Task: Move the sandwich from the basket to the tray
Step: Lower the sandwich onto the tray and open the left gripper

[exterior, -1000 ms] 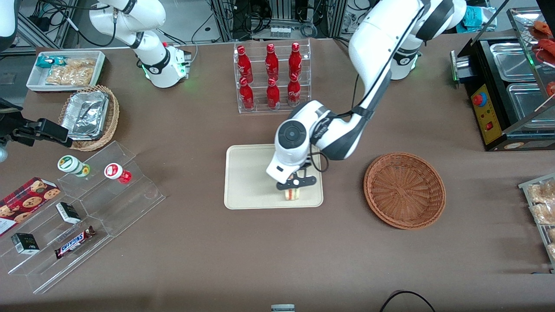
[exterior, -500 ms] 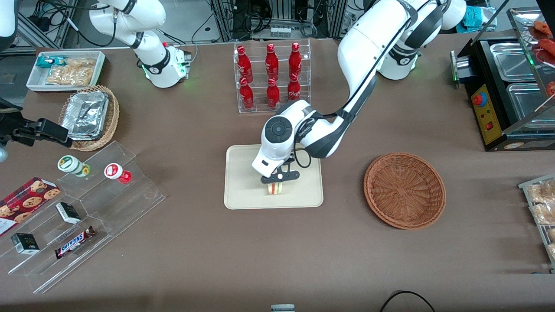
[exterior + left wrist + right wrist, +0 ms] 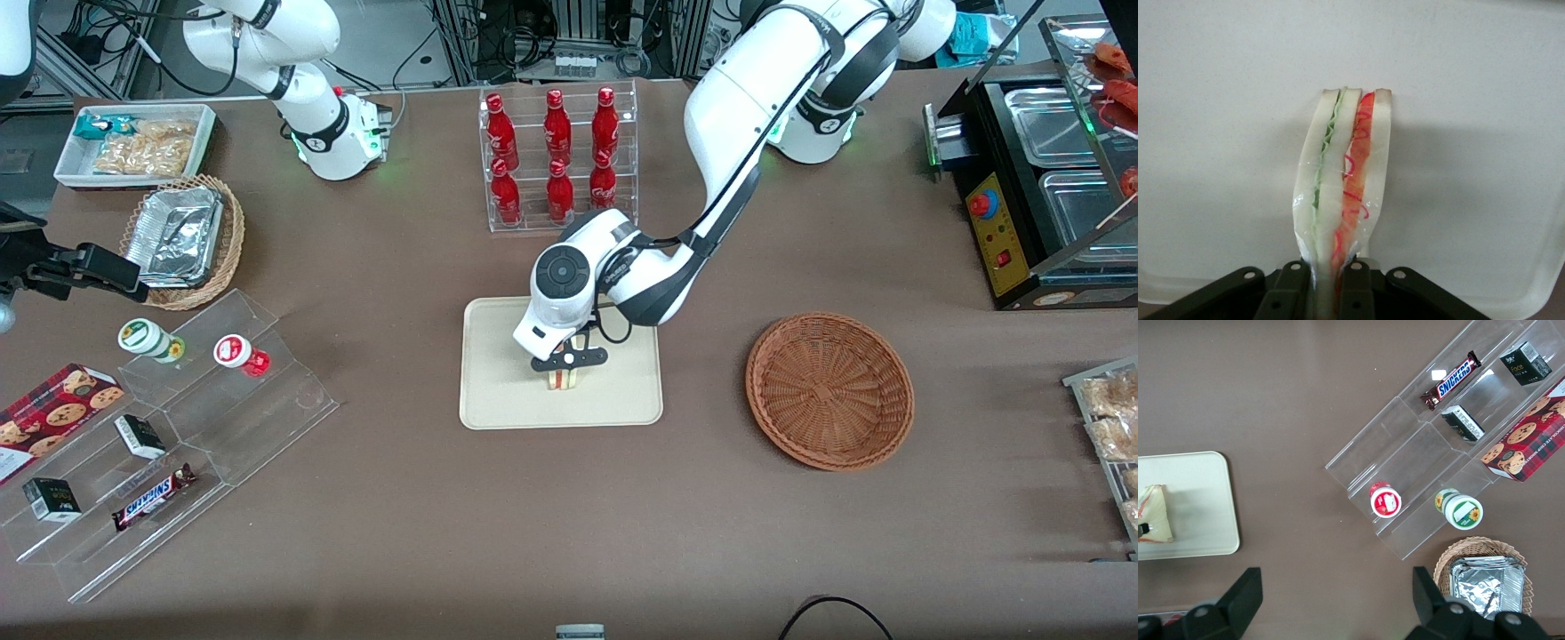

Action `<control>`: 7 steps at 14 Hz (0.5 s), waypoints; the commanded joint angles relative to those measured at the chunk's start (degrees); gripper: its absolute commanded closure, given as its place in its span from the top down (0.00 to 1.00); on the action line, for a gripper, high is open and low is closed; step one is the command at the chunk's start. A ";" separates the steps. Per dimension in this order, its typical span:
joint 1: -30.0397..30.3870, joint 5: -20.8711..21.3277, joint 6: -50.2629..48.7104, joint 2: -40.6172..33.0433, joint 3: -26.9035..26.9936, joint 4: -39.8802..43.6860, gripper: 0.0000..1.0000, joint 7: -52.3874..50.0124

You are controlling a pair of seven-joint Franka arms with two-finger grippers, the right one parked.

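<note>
My left gripper is over the middle of the cream-beige tray and is shut on the sandwich, a white bread wedge with green and red filling. In the left wrist view the sandwich is pinched between the black fingers, with the gripper just above the tray floor. The sandwich's lower edge is at or just above the tray; I cannot tell if it touches. The sandwich also shows on the tray in the right wrist view. The reddish-brown wicker basket is empty, toward the working arm's end.
A clear rack of red bottles stands farther from the front camera than the tray. A clear stepped shelf with snacks and small jars, a tan basket with foil trays and a white snack bin lie toward the parked arm's end.
My gripper has carried the sandwich from the tray's front edge nearer the basket toward the tray's middle, and lowered it a little.
</note>
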 commanded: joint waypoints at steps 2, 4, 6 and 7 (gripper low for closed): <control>-0.59 -0.30 -1.89 -1.23 -0.10 1.48 1.00 -0.20; -0.59 -0.03 -5.40 -4.21 -0.02 1.56 1.00 -0.38; -0.51 0.32 -10.66 -7.90 0.60 1.48 1.00 -1.34; -0.16 0.41 -13.13 -9.57 1.29 1.56 1.00 -1.35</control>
